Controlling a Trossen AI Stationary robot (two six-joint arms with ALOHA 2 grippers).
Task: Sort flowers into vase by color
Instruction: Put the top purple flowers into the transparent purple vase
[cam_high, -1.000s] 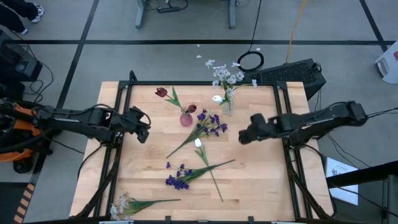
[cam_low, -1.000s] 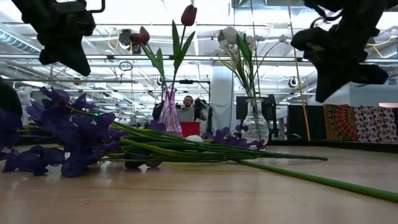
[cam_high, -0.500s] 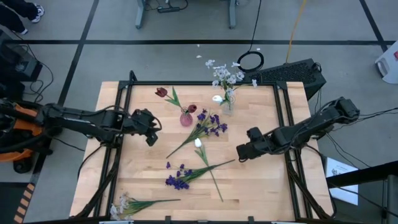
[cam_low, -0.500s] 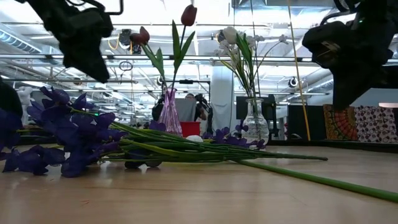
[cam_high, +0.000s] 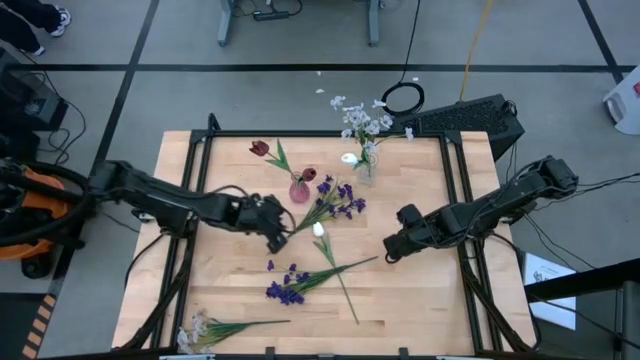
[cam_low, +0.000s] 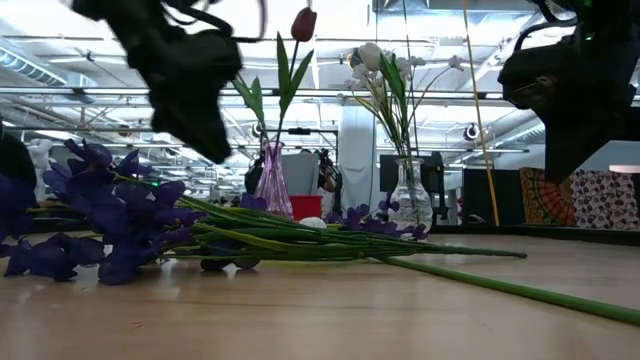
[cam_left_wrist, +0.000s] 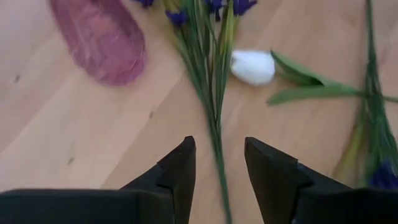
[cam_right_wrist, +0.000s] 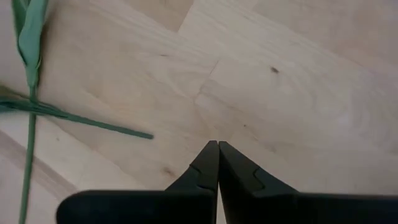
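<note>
Broadly, the bench (cam_high: 420, 300) carries the sorting half done: a pink vase (cam_high: 299, 190) near the far edge holds a dark red tulip (cam_high: 260, 148), and a clear vase (cam_high: 365, 168) just beside it toward the right holds white blossoms (cam_high: 362, 120). Loose flowers lie on the boards: a purple cluster (cam_high: 340, 197) by the pink vase, a second purple cluster (cam_high: 285, 288) nearer the front edge, a white tulip (cam_high: 319, 230) between them, and a white spray (cam_high: 200, 328) at the front left corner.

The left end effector (cam_left_wrist: 219, 163) hovers at mid-bench with its fingers apart, straddling the green stem (cam_left_wrist: 214, 118) of the purple cluster (nothing gripped yet). The right end effector (cam_right_wrist: 217, 155) waits toward the right edge, fingers pressed together and empty.

The step in hand looks like a pick of that purple flower. Next, likely: descend onto the stem, close, lift clear of the white tulip lying close alongside.
</note>
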